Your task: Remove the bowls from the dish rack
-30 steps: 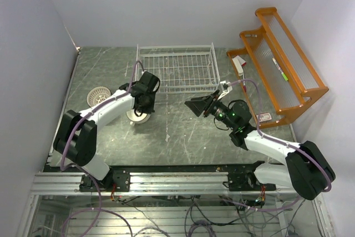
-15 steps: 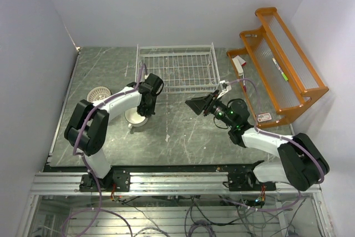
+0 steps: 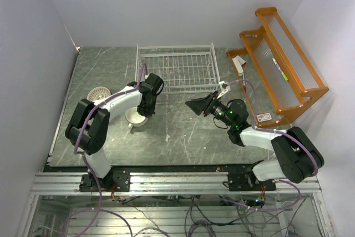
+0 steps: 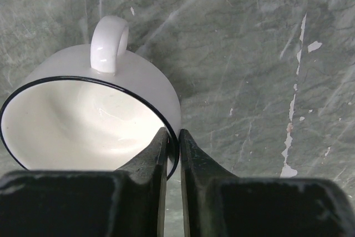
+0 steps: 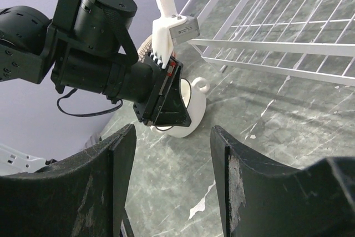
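Observation:
A white bowl [image 4: 83, 120] with a black rim and a side handle [image 4: 108, 43] rests tilted on the grey table, in front of the rack's near left corner [image 3: 135, 117]. My left gripper [image 4: 172, 132] is shut on its rim, one finger inside and one outside. It also shows in the top view [image 3: 145, 106]. A pale patterned bowl [image 3: 98, 94] sits near the table's left edge. The white wire dish rack [image 3: 177, 69] at the back shows no bowl inside. My right gripper [image 3: 195, 105] hovers open over the table's middle, pointing at the left gripper, nothing between its fingers [image 5: 173, 130].
An orange wooden shelf [image 3: 283, 65] stands at the right with small items on it. The rack's near rail [image 5: 277, 43] runs just beyond the right gripper. Pale walls close in the table at the left and the back.
The left arm's elbow has swung down and in, while its gripper stays on the bowl's rim. The bowl has shifted slightly. The right arm's elbow has drawn nearer; its gripper barely moved.

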